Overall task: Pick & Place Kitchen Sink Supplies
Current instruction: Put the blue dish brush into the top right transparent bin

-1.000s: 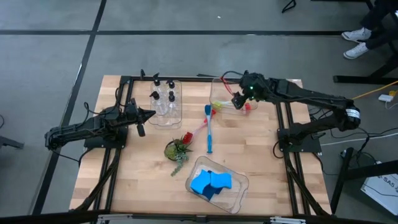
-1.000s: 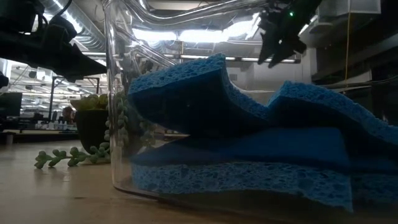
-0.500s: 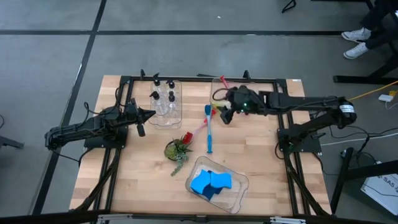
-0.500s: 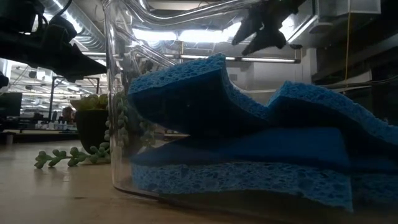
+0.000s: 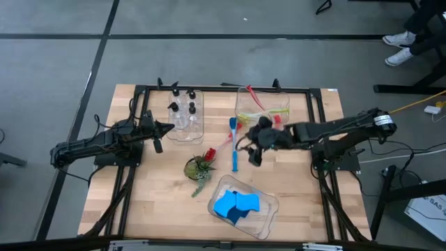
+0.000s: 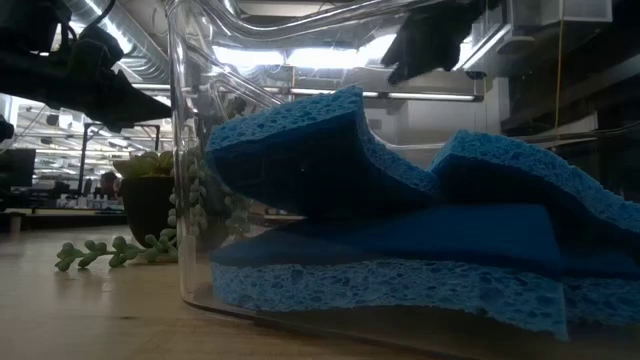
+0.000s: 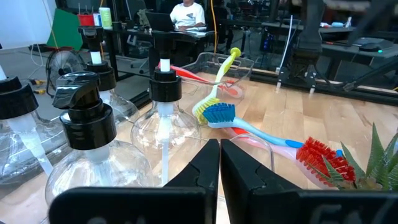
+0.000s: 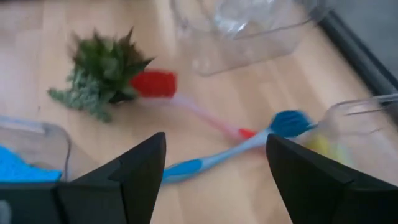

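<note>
Sponges (image 5: 236, 205) already sorted: blue stack lying in clear bin (image 5: 268, 206) at lower centre of the high view, filling most of the low view behind the bin's wall. Pump bottles (image 5: 184, 109) grouped likewise, standing together in another clear bin (image 5: 200, 125) at upper left of centre, evidently kept apart by kind. Third bin (image 5: 242, 99) at upper centre, holding a yellow-green brush (image 5: 268, 113) and a red-handled one (image 5: 256, 97), so judged to be the brushes' place.

Two brushes left loose on the table (image 5: 300, 195), between the bins: blue brush (image 5: 234, 143) lying roughly vertical at frame centre, red-headed brush (image 5: 219, 147) slanting under or over it toward the potted plant (image 5: 199, 167); crossing order not clear from above. Probably the remaining work.

Right gripper (image 5: 254, 150) reaching in from the right to frame centre, just beside the blue brush, fingers wide apart and holding nothing; right wrist view looks down past both fingers (image 8: 134, 174) onto the blue handle and the red head by the plant. Spread stance suits a descent over the thin handle; judged to be lining up for that pick, not yet touching.

Left gripper (image 5: 159, 132) parked at middle left, just beside the bottle bin, fingers pressed together on nothing, apparently waiting clear of the right arm's path.

Risk in judgement: crossed handles could drag one brush along with the other.
</note>
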### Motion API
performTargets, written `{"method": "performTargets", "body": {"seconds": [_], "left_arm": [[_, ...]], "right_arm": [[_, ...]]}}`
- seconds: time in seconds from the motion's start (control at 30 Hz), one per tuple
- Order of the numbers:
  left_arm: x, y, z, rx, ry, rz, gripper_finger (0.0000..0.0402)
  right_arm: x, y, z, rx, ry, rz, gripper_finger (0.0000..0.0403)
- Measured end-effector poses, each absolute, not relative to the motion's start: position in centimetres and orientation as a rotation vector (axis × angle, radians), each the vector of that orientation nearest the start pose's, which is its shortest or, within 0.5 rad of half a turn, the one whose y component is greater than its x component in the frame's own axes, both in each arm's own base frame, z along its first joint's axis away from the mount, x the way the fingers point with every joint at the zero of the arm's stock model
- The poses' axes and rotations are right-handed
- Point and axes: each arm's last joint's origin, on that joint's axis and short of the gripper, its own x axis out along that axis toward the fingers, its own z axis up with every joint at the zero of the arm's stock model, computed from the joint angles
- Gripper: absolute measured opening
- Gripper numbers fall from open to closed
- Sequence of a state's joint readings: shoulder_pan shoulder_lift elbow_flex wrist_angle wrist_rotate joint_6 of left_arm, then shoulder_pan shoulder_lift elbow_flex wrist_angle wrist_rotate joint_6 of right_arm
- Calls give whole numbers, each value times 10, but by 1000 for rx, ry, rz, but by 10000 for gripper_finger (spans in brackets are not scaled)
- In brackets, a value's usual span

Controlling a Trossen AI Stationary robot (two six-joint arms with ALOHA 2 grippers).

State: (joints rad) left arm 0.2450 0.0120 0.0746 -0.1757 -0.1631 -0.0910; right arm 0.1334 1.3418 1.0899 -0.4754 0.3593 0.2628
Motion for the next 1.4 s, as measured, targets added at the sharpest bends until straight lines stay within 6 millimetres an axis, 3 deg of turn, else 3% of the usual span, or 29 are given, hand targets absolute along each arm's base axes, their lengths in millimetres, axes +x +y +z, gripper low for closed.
{"method": "performTargets", "body": {"seconds": [0.23, 0.47, 0.57, 0.73, 0.93, 1.17, 1.4], "left_arm": [[89, 27, 171, -94, 95, 413, 13], [89, 27, 171, -95, 95, 413, 11], [89, 27, 171, -94, 95, 413, 13], [89, 27, 171, -94, 96, 413, 10], [89, 27, 171, -94, 96, 413, 9], [89, 27, 171, -94, 96, 413, 10], [89, 27, 171, -94, 96, 413, 12]], "right_arm": [[290, 50, 248, 189, 632, -262, 275], [288, 52, 204, 420, 638, -346, 275], [289, 52, 189, 437, 673, -382, 275], [298, 46, 171, 418, 709, -439, 275], [329, 31, 155, 494, 745, -440, 275], [364, 2, 146, 540, 757, -488, 275], [378, -15, 140, 537, 829, -566, 275]]}}
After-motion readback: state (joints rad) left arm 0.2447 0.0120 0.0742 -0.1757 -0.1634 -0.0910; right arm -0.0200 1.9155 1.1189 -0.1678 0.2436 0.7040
